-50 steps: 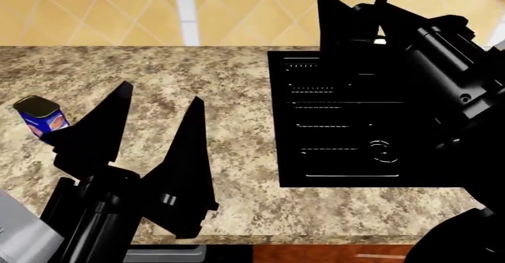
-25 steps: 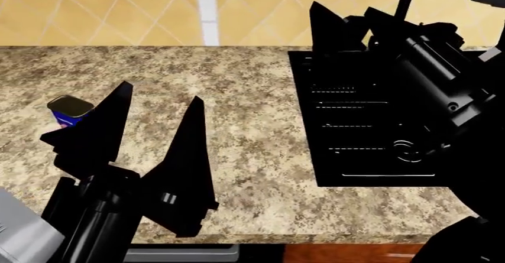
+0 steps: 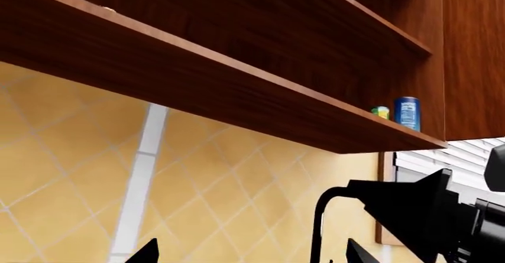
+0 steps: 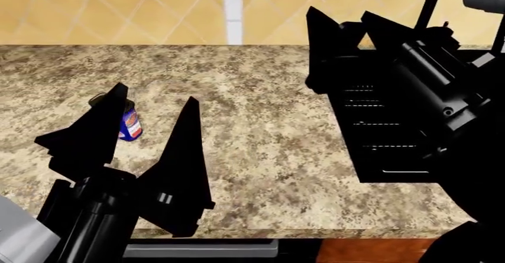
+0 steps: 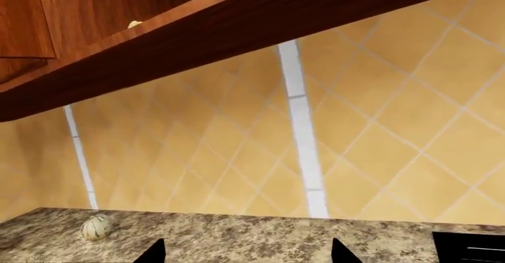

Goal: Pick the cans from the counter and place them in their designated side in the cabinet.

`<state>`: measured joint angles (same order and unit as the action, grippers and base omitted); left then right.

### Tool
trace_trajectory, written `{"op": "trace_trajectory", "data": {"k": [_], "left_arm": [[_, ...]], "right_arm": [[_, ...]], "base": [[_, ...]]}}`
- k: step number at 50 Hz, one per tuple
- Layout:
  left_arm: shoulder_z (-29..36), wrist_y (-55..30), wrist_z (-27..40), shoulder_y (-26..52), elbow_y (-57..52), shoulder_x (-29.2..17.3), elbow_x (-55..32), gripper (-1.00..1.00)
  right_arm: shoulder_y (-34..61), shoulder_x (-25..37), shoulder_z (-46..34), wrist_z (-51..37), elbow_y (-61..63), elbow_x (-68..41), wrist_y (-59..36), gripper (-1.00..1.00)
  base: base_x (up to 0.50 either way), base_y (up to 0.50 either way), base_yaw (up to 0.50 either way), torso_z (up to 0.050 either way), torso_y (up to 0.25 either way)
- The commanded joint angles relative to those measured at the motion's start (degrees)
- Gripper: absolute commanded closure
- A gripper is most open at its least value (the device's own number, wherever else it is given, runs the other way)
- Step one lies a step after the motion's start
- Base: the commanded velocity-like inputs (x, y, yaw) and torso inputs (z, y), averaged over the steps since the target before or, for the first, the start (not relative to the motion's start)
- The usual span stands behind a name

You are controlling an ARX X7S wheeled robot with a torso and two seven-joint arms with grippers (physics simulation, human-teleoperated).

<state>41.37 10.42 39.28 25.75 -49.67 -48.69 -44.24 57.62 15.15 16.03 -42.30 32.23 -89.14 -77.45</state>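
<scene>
Progress looks partial, as far as I can judge. One blue can (image 4: pixel 130 124) stands on the granite surface (image 4: pixel 261 127), partly hidden behind one finger of the left pincer (image 4: pixel 154 130), whose two fingers are spread wide and hold nothing. The right pincer (image 4: pixel 347 29) hangs above the black sink (image 4: pixel 379 151), also spread and empty. In the left wrist view, a blue can (image 3: pixel 407 113) and a small yellow-green can (image 3: pixel 381 112) already stand close together on the shelf of the wooden cabinet (image 3: pixel 236 97). So I think these two are placed, and the can on the surface is left to pick. A pale round thing (image 5: pixel 96 227) lies far along the surface.
</scene>
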Motion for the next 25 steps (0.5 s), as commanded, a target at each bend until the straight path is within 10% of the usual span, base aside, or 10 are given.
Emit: {"op": "trace_trajectory", "data": {"k": [1, 25], "left_arm": [[-0.1, 0.4, 0.0, -0.3, 0.2, 0.0, 0.2, -1.0], [-0.4, 0.8, 0.0, -0.4, 1.5, 0.4, 0.4, -1.0]], "right_arm": [[0.3, 1.2, -0.5, -2.5, 0.0, -3.4, 0.6, -1.0], [0.0, 1.2, -3.3, 1.5, -0.3, 1.9, 2.7, -1.0]], "base": [[-0.02, 0.23, 0.0, 0.0, 0.0], [-0.02, 0.24, 0.0, 0.0, 0.0]]}}
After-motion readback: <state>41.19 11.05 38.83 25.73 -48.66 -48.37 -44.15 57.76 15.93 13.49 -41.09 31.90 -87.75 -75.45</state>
